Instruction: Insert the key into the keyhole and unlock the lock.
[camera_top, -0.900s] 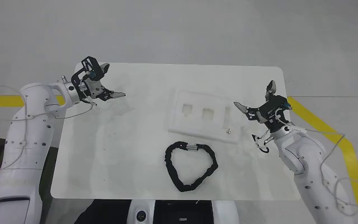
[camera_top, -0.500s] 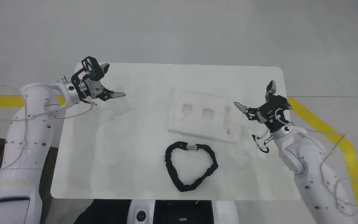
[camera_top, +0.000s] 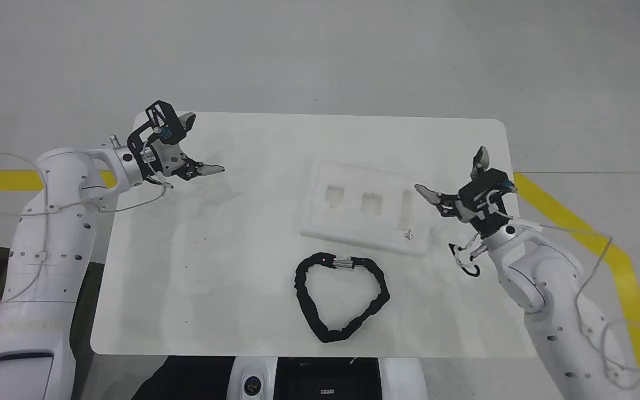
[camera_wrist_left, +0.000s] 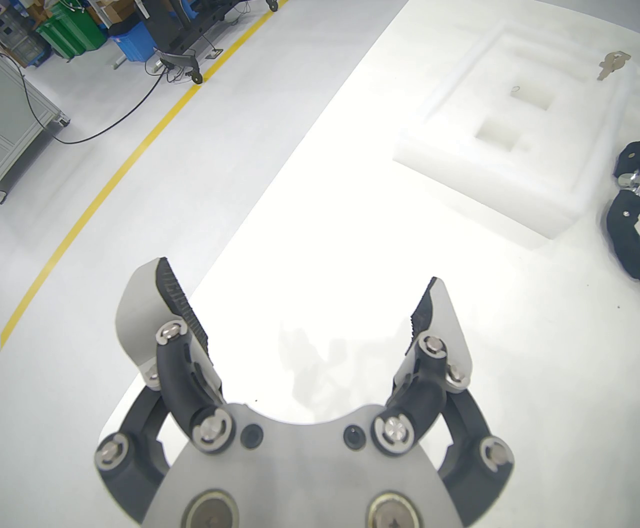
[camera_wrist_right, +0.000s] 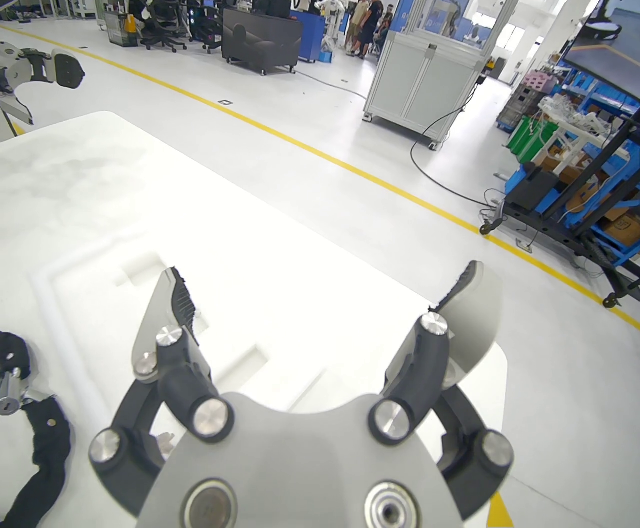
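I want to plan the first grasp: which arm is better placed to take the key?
Right. The open right hand is beside the foam tray where the key lies; the left hand, also open, is across the table.

The lock (camera_top: 312, 264) is black, the key (camera_top: 408, 235) silver, tray (camera_top: 325, 217) and table (camera_top: 200, 280) white.

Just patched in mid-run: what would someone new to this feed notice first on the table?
The black chain lock, curled in a loop near the front edge of the white table, stands out most. Behind it lies a white foam tray with the small key near its corner on the robot's right. The left gripper and right gripper hover at opposite sides, jaws open, holding nothing.
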